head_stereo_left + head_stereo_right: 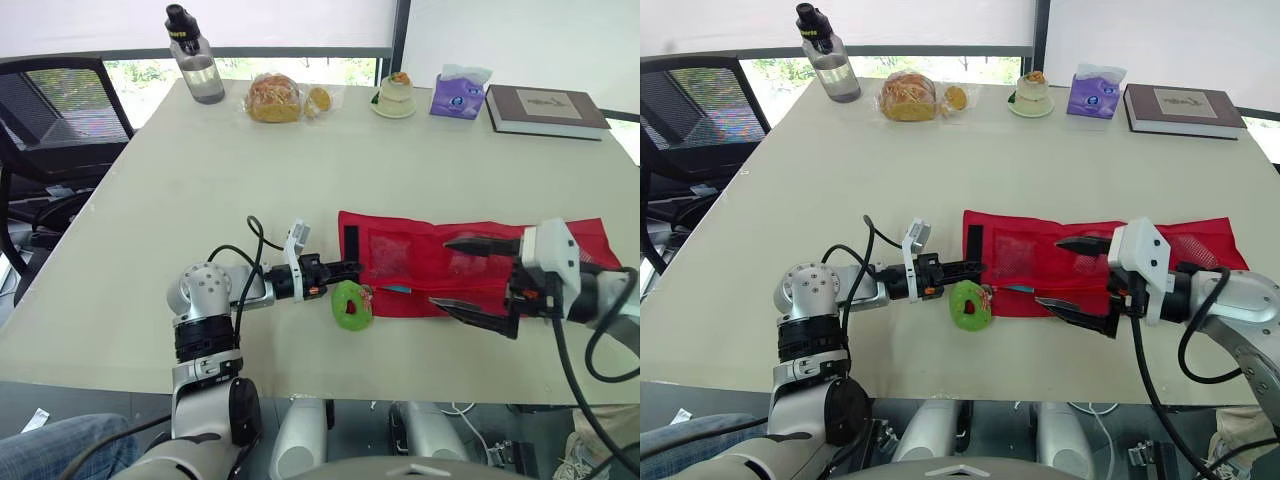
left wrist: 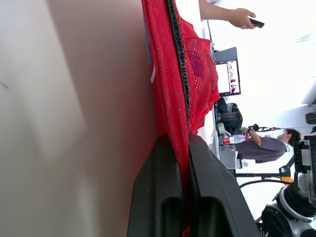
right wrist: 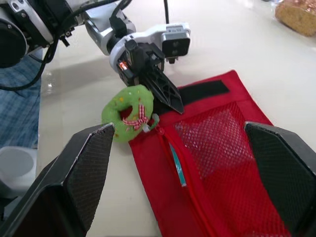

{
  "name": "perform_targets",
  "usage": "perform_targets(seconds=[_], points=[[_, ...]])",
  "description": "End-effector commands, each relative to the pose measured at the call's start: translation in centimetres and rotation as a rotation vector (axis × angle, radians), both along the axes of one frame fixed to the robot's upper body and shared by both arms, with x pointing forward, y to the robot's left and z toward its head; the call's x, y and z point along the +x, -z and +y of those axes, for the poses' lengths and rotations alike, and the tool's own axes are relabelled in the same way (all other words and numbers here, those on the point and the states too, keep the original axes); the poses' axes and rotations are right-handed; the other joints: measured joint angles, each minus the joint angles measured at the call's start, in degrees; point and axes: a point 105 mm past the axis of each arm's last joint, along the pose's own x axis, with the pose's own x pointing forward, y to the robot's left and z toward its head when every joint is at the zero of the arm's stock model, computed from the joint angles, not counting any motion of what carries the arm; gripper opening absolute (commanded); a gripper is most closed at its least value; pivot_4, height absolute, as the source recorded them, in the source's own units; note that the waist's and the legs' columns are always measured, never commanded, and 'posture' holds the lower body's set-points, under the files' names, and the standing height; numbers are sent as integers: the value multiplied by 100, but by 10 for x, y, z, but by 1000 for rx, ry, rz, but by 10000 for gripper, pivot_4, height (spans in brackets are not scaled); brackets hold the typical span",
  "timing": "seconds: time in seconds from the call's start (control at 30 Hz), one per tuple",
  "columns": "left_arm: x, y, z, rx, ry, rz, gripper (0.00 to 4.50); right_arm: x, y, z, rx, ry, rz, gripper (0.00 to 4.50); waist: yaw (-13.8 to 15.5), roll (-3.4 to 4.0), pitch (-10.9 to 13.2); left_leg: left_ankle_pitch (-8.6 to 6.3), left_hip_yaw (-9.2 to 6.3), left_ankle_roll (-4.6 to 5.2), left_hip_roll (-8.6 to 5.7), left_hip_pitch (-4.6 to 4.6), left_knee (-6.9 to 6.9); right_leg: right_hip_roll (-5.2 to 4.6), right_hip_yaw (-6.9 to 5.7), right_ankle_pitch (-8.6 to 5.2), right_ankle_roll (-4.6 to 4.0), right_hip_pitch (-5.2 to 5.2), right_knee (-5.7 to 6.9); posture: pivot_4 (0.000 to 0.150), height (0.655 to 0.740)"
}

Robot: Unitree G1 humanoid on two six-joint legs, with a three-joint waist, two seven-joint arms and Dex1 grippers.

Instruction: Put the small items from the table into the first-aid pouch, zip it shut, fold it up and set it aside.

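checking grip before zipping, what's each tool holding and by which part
Left tool pinches the red pouch by its left end edge; right tool is open, holding nothing.

The red pouch [image 1: 400, 262] is lying opened out flat in the lower middle-to-right of the head view. It has mesh pockets, a black strip down its left end and a zip along the lower edge. The left gripper [image 1: 347, 268] has its left edge pinched. A thin teal strip [image 3: 177, 169] sits at the mesh by the zip. A fuzzy green ring [image 1: 351, 304] with a red-checked bow is touching the pouch's lower left corner.
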Motion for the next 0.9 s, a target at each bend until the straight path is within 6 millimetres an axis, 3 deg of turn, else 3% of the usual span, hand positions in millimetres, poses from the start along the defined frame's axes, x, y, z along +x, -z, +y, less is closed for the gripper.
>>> perform_targets(seconds=[0.03, 0.13, 0.27, 0.5, 0.9], points=[[-1, 3, -6, -5, -1, 9, 227, -3, 0, 37, 64, -104, 6, 45000, 2, 2, -1, 0, -2, 0, 0, 1, -1, 0, -1, 0, 0, 0, 1, 1500, 7400], [4, 3, -13, -12, -11, 13, 227, 5, 7, 50, 124, -115, 37, 45000, 32, 1, -1, 1, -11, -1, -3, -3, 1, -1, -10, 0, -1, 3, -1, 1500, 7400], [9, -1, -26, -50, -15, 13, 227, 6, 40, 53, -19, -170, 52, 45000, 65, 1, -1, 1, -24, 0, -13, -3, 13, -12, -24, 0, -1, 21, -11, 1500, 7400], [16, -1, -36, -76, -36, 26, 227, 8, 74, 65, -136, -263, 114, 45000, 20, 2, -1, 1, -29, -1, -12, -2, 11, -4, -23, 0, 0, 21, -8, 1500, 7400], [5, 19, -37, 23, -1, 26, 227, 39, 115, 76, -325, -172, 115, 45000, 8, 5, -6, 1, -30, -3, -11, 7, 8, -4, -24, 0, -1, 26, -7, 1500, 7400]])
